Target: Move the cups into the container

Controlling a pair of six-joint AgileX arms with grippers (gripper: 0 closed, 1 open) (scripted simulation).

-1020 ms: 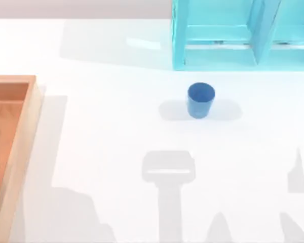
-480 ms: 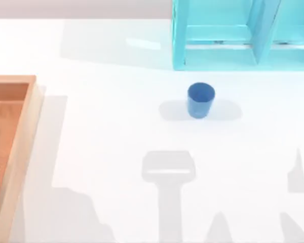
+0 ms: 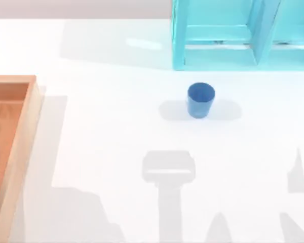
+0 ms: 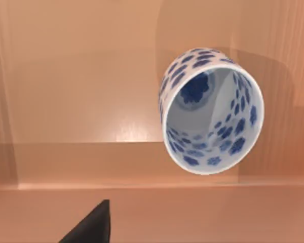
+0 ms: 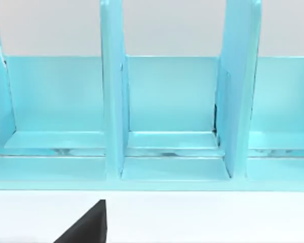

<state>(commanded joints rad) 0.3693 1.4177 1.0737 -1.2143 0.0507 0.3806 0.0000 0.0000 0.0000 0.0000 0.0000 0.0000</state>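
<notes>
Far left on the white desk: the container, a shallow rectangular box with smooth orange-brown floor and pale raised wooden walls, cut off by the top view's left edge. Inside it, in the left wrist view: the patterned cup, white, glossy and rounded, dotted with blue flowers inside and out, tipped over with its mouth toward the camera, lying on the floor beside a wall. Below it, one dark wedge of the left pincer, apart from the cup and touching nothing seen; opening cannot be told. Toward the middle of the desk, well apart from the box: the blue cup, plain, matte, tapered, upright. Behind it, at the top right: a turquoise shelf unit of flat panels and upright dividers. Facing those compartments in the right wrist view: a dark wedge of the right pincer, holding nothing seen; width cannot be told.
</notes>
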